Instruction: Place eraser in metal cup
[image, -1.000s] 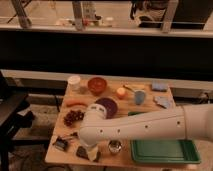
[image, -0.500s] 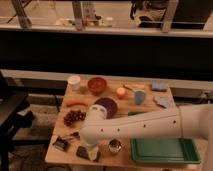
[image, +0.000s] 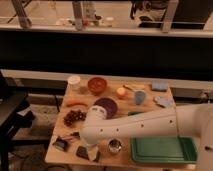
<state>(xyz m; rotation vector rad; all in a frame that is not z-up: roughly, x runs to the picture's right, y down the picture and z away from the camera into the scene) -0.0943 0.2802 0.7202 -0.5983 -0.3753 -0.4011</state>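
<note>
The gripper (image: 91, 149) sits at the lower left of the frame, right over the black eraser (image: 81, 153) lying on the bench (image: 149, 100). Whether it grips cannot be told. The metal cup (image: 115, 146) stands just to the right.

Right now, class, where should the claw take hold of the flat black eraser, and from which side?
Probably across its narrow width, near the middle, coming straight down from above: the eraser lies flat on the table, and the claw hangs right over it, beside the metal cup.
</note>
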